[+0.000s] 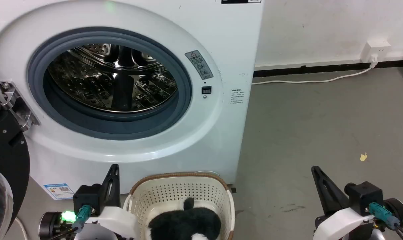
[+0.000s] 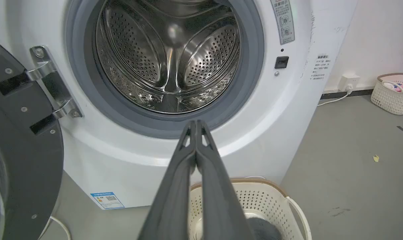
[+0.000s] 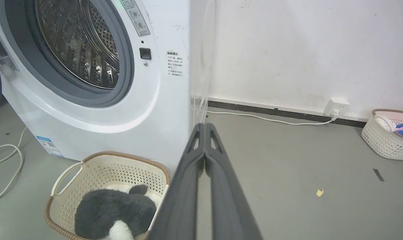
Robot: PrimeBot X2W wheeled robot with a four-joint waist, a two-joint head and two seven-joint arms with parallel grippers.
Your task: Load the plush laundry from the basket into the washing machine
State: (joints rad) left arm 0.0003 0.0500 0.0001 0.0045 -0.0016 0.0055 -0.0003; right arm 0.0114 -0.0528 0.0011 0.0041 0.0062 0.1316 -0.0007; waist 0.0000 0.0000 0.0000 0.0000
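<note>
While left gripper [image 2: 195, 124] and right gripper [image 3: 204, 125] hang clenched and empty, plush laundry [image 1: 185, 222] lies in the basket [image 1: 178, 175] on the floor [image 1: 321, 126] just before the washing machine [image 1: 221, 50], so a shallow fur pinch may slip or drag the basket.

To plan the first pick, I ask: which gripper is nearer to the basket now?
Left. The left gripper, shut, stands just left of the basket; the right gripper, also shut, stands well off to its right, over the grey floor.
</note>
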